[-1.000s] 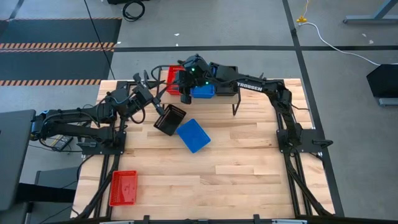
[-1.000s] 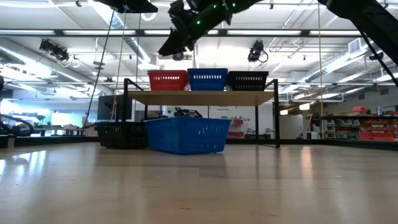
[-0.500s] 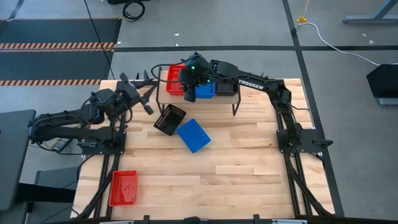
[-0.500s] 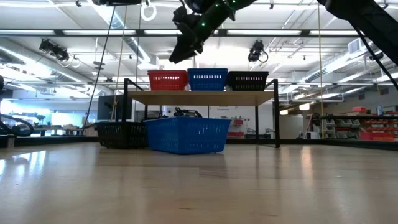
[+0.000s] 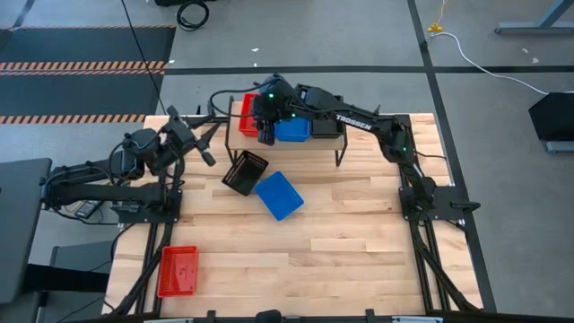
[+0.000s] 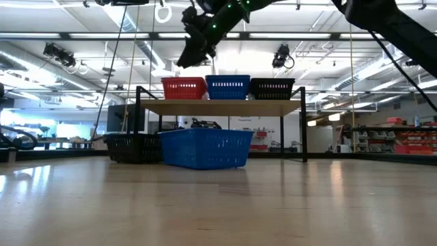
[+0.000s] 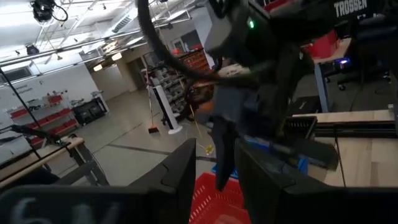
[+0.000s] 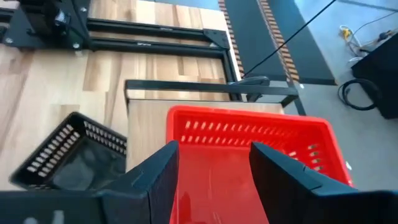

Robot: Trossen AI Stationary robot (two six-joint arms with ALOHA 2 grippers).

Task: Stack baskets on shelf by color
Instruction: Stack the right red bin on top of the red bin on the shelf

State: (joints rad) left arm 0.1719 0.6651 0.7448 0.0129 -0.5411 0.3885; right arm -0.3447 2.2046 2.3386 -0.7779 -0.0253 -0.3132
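Above the shelf (image 5: pixel 327 144), the right gripper (image 5: pixel 265 132) is hovering over the red basket (image 5: pixel 250 115) at the shelf's left end, its fingers (image 8: pixel 163 171) standing apart with nothing between them, which suggests the basket is resting there on its own. Beside it on the shelf top, a blue basket (image 5: pixel 292 131) is sitting in the middle and a black basket (image 5: pixel 326 124) at the right end, one colour to each spot, apparently so later baskets can nest by colour. On the surface (image 5: pixel 341 242) just in front of the shelf, a second black basket (image 5: pixel 245 172) and a second blue basket (image 5: pixel 279 195) are lying side by side, not yet stacked. Another red basket (image 5: pixel 178 270) is waiting well away from the shelf at the surface's near left corner. The left gripper (image 5: pixel 194 144) is hanging off the shelf's left side, fingers (image 7: pixel 177 173) partly apart and empty, leaving the right arm room over the shelf.
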